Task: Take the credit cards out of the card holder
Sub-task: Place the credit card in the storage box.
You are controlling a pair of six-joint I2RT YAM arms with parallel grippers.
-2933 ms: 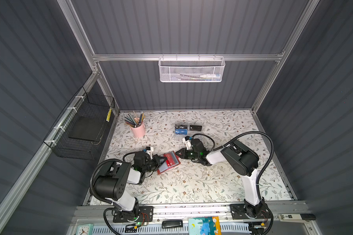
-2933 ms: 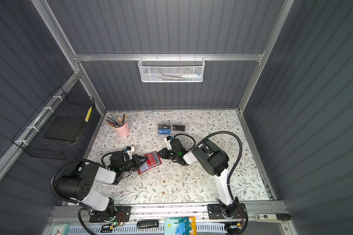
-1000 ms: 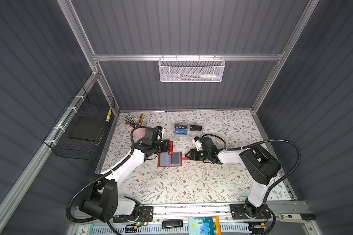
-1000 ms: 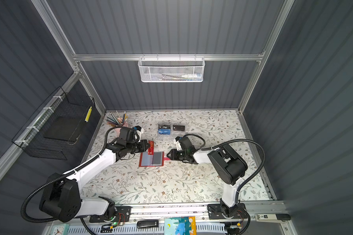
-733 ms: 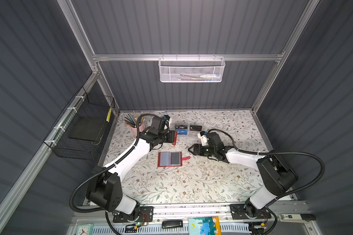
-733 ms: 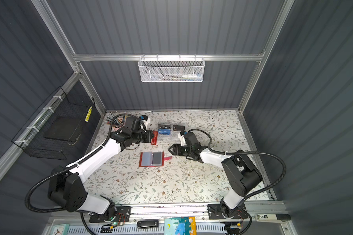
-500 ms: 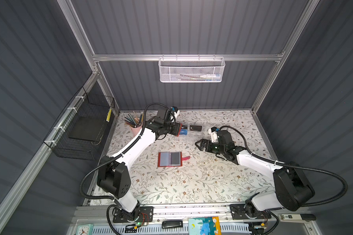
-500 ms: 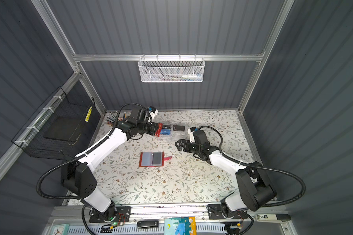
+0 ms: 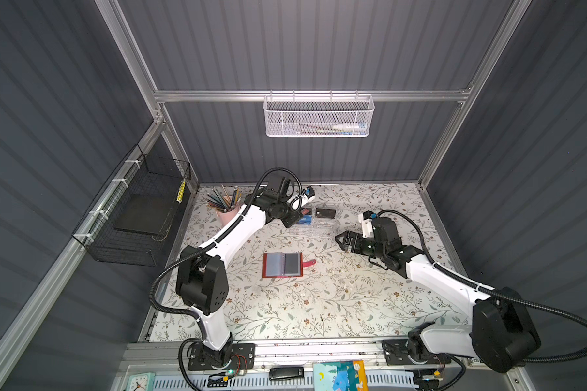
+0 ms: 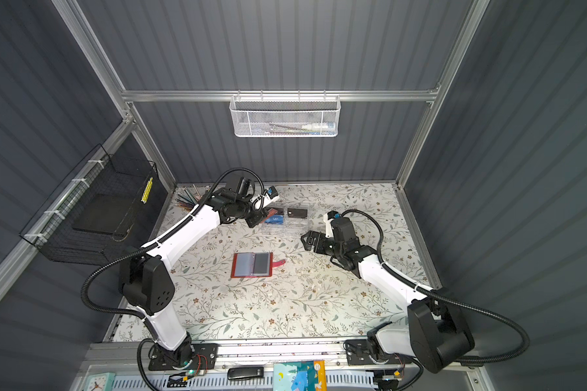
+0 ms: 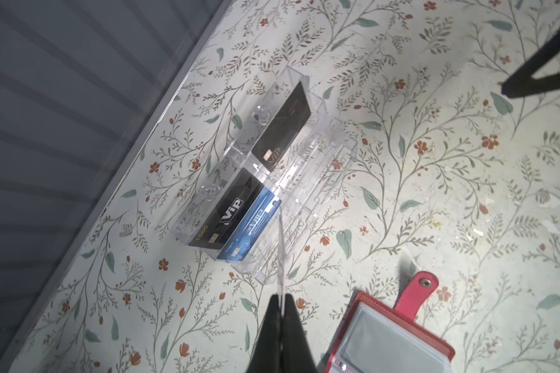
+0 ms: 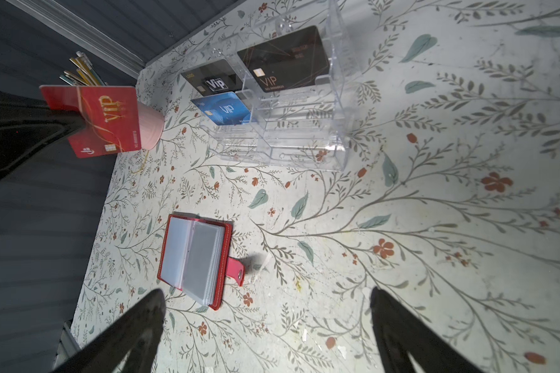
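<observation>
the left gripper (image 9: 294,220) has swung away from the card holder (image 9: 283,264), which lies open in the middle, to the clear acrylic box (image 9: 317,226), clamped tight on a red vip card (image 12: 105,119); the right gripper (image 9: 344,241) has sprung wide and holds nothing. so this card looks freed, with only stowing left. the right wrist view shows the card's printed face; the left wrist view catches just its thin edge.

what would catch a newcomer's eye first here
The red VIP card, pinched in the shut left gripper close to the clear acrylic box at the back of the table. Next, the red card holder lying open mid-table, its visible sleeves looking empty, with the right gripper wide open nearby.
</observation>
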